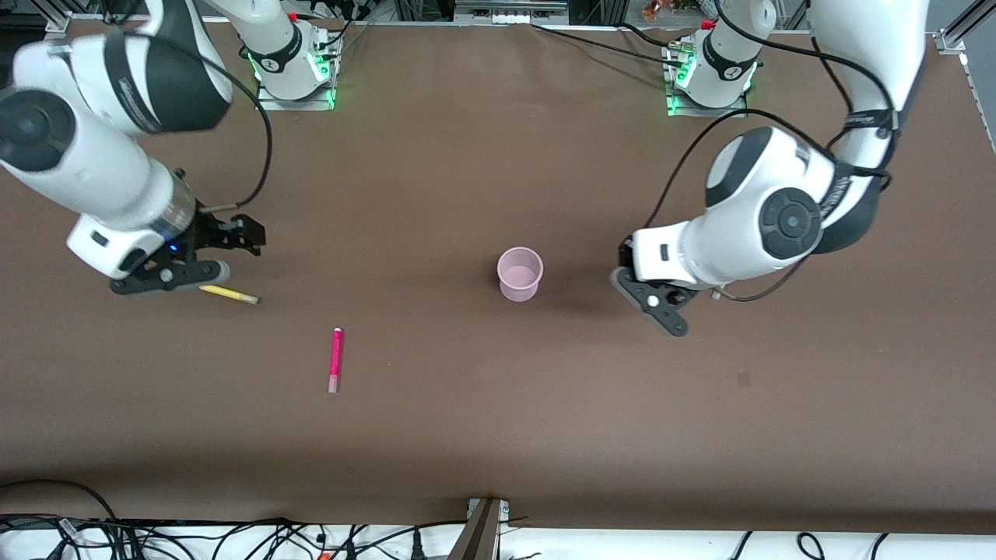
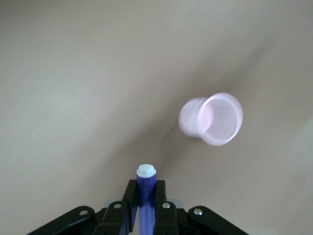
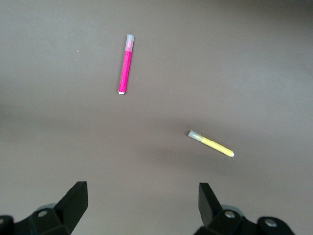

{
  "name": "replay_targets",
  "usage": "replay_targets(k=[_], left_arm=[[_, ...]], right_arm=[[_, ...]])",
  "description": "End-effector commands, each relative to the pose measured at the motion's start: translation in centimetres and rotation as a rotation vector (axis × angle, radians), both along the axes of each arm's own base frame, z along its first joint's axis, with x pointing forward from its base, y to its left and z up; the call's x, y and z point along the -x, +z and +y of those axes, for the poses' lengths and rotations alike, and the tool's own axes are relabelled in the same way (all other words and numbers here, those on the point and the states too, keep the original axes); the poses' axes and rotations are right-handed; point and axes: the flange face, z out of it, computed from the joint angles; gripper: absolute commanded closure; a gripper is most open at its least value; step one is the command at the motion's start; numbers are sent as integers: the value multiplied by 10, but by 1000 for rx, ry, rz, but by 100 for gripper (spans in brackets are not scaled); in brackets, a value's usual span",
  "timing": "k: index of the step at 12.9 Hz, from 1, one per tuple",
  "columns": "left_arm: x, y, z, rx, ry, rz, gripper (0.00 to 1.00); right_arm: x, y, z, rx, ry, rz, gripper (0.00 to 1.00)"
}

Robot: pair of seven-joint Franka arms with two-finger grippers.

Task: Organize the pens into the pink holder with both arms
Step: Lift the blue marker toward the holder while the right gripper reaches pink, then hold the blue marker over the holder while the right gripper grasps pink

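The pink holder (image 1: 520,272) stands upright near the middle of the brown table, and its open mouth shows in the left wrist view (image 2: 211,119). Beside it, toward the left arm's end, my left gripper (image 1: 623,261) (image 2: 145,190) hangs above the table, shut on a dark blue-purple pen (image 2: 145,180) whose white tip sticks out past the fingers. A yellow pen (image 1: 229,294) (image 3: 211,143) lies flat toward the right arm's end. My right gripper (image 1: 247,236) (image 3: 142,191) hovers open high over it, holding nothing. A magenta pen (image 1: 335,359) (image 3: 125,63) lies nearer the front camera.
The two arm bases (image 1: 292,70) (image 1: 712,74) stand along the edge of the table farthest from the front camera. Loose cables (image 1: 233,537) run below the table's near edge. A metal post (image 1: 482,525) rises at the middle of that edge.
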Motion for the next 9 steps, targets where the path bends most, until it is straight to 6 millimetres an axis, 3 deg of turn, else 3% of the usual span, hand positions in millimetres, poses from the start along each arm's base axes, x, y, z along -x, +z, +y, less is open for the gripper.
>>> replay_targets(k=[1,4,6,7,9], left_arm=[[-16,-16,-15,212,-94,-83,100],[-16,-33,-53,359,-125,-190,100],[10,-49,-92,407,-92,-260,100],[24,-63,-104,413,-71,-300,100],[54,-75,-125,444,-34,-318,100]], right_arm=[[-23,-56,3,0,2,35,0],[-31,-93,19,-86,-39,45,0],[-39,-133,25,-136,-98,58,0],[-44,-149,26,-136,-152,44,0],[-47,-185,46,-138,-184,19,1]])
